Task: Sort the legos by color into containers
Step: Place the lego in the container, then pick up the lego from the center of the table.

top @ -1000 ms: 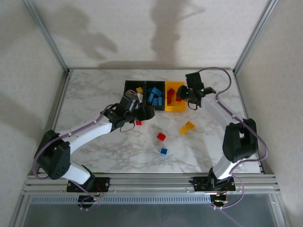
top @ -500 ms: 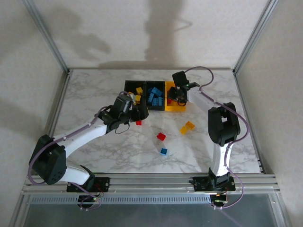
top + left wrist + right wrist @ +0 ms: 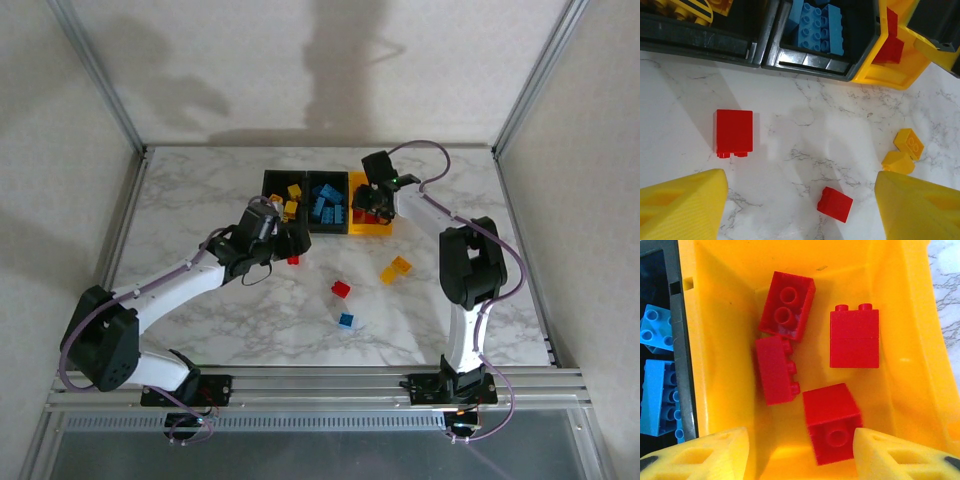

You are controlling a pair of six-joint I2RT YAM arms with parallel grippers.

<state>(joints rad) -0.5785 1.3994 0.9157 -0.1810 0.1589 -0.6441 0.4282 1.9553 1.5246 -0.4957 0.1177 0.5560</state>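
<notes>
We see the right end effector (image 3: pixel 800 457) hanging in the yellow bin (image 3: pixel 910 365), fingers parted, gripping nothing. Four red legos (image 3: pixel 854 337) lie inside, the lowest between the tips; contact with the right tip is unclear. The blue legos (image 3: pixel 657 390) in the middle black bin (image 3: pixel 682 340) are cropped at frame left. The left end effector (image 3: pixel 800 210) is open above the bench (image 3: pixel 805 115), only its tips in frame. Loose there we count two red bricks (image 3: pixel 734 132), two yellow-orange bricks (image 3: pixel 905 150) at right, and one blue brick (image 3: pixel 346 320) lower centre in the top view.
</notes>
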